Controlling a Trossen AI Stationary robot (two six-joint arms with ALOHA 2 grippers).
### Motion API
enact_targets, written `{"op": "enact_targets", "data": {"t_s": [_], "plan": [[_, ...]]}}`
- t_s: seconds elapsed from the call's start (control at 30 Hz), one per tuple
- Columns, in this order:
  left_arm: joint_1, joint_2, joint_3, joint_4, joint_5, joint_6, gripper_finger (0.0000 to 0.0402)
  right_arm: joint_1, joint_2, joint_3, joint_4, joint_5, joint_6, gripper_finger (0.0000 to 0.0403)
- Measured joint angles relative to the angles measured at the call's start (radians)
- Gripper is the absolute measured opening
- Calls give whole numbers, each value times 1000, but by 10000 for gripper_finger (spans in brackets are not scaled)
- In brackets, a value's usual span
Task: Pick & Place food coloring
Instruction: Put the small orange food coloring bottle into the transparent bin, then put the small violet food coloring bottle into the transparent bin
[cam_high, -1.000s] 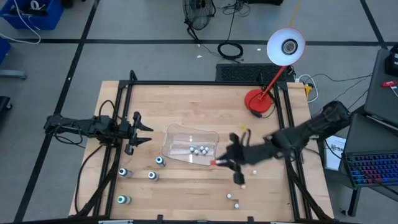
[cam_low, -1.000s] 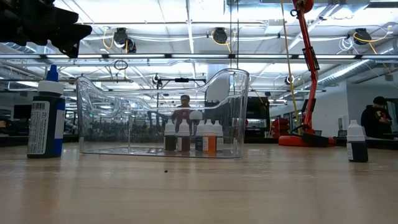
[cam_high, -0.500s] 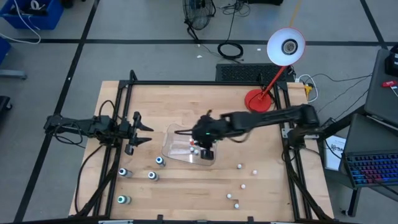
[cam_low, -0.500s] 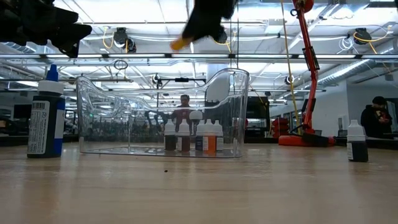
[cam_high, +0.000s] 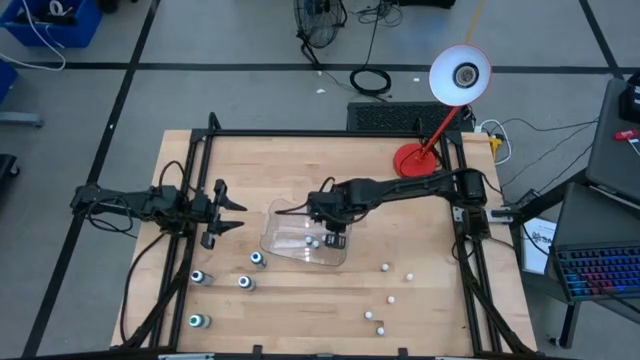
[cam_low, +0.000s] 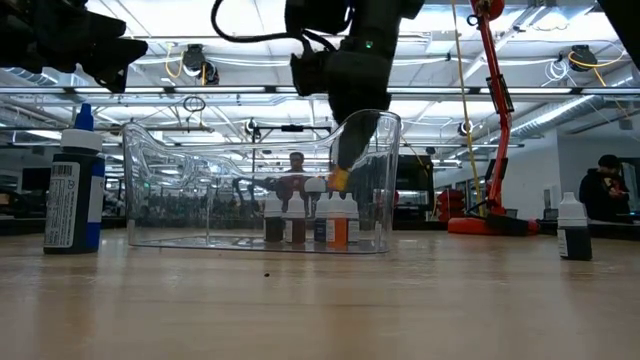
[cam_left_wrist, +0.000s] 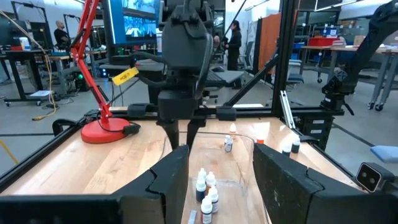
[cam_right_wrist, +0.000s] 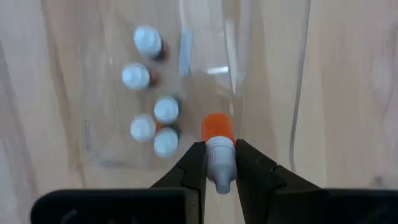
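My right gripper reaches down into the clear tray and is shut on a small orange food coloring bottle with a white top. Several whitish bottles stand upright on the tray floor beside it, also seen through the tray wall. More bottles stand loose on the table: tiny ones near the right, blue- and green-topped ones near the left. My left gripper hovers open left of the tray, touching nothing. My right gripper pinches the orange bottle by its white top end between its two fingers, coming from above and pointing down. The bottle hangs upright below the fingers, its orange body inside the tray. Whether it touches the tray floor cannot be told.
A red desk lamp's base stands at the far right of the table. Black frame rails run along both table sides. A dark blue-topped bottle stands left of the tray in the low view. People show in the room behind.
My right gripper carried the orange bottle from the table's near right toward the left, passed high over the tray, then came down into it. The bottle now hangs inside the tray next to the standing bottles. The gripper stayed shut on it.
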Motion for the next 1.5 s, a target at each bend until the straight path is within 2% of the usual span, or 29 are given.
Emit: {"op": "enact_targets", "data": {"t_s": [0.6, 0.77, 1.03, 1.5], "plan": [[0, 0, 0, 0, 0, 0, 182, 3, 0, -1, -151, -16, 75, 47], [0, 0, 0, 0, 0, 0, 182, 3, 0, -1, -149, -29, 81, 52], [0, 0, 0, 0, 0, 0, 182, 3, 0, -1, -137, -28, 125, 93], [0, 0, 0, 0, 0, 0, 182, 3, -7, -2, -101, -28, 124, 88]]}}
